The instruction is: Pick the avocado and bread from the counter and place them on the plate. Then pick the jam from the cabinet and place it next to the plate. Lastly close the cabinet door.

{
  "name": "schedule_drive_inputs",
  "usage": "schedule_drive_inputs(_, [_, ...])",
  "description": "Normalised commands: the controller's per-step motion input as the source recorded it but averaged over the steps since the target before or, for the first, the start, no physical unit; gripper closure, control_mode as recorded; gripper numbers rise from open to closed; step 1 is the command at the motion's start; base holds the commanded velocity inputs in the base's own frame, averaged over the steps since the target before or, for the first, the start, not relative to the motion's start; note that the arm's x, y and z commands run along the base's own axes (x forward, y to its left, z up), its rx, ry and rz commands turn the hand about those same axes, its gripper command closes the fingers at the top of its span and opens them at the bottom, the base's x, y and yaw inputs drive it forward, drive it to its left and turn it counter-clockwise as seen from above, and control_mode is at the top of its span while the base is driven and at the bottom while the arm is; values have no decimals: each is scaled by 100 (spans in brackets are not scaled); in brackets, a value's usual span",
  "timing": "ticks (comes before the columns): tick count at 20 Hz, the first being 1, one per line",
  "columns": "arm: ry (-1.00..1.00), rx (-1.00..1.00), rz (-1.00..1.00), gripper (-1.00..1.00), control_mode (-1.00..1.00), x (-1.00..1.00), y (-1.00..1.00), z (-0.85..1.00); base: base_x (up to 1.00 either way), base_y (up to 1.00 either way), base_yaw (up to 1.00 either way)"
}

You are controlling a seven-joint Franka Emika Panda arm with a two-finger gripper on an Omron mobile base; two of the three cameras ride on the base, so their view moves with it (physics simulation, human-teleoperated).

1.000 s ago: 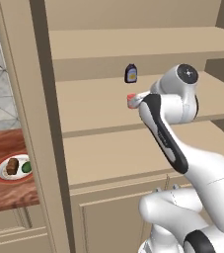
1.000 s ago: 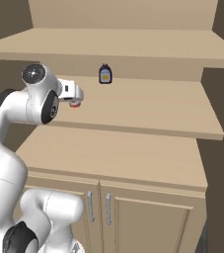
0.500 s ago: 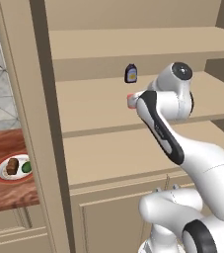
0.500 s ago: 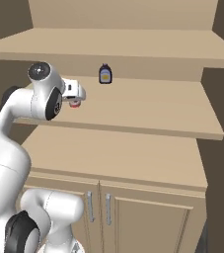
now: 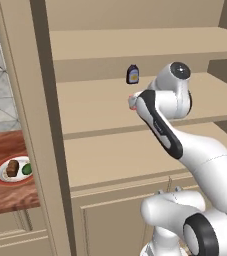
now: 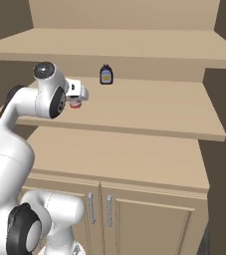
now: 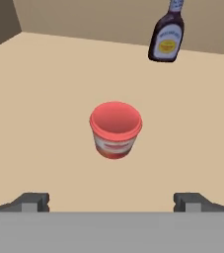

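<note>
Red jam (image 7: 115, 129) upright on shelf | dead ahead, 12 o'clock of hand (image 7: 112, 201) | fingers spread wide, nothing held; probably no contact yet

In the hand view, the tiny red-pink jam jar (image 7: 115, 129) is sitting on the beige wooden cabinet shelf (image 7: 44, 99) at frame centre, with the dark bottle with a pale label (image 7: 166, 35) standing behind it at upper right, well apart. The two-finger gripper (image 7: 111, 201) is hovering at the bottom edge.
</note>
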Motion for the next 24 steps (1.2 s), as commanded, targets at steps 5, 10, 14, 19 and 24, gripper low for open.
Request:
schedule_drive_inputs(5, [0, 0, 0, -100, -100, 11, 0, -13, 0, 0, 0])
schedule_drive_inputs(10, [0, 0, 0, -100, -100, 12, 1, -6, 0, 0, 0])
schedule_drive_inputs(14, [0, 0, 0, -100, -100, 23, 6, -1, 0, 0, 0])
schedule_drive_inputs(19, [0, 0, 0, -100, -100, 23, 8, -3, 0, 0, 0])
schedule_drive_inputs(24, [0, 0, 0, -100, -100, 20, 1, -7, 0, 0, 0])
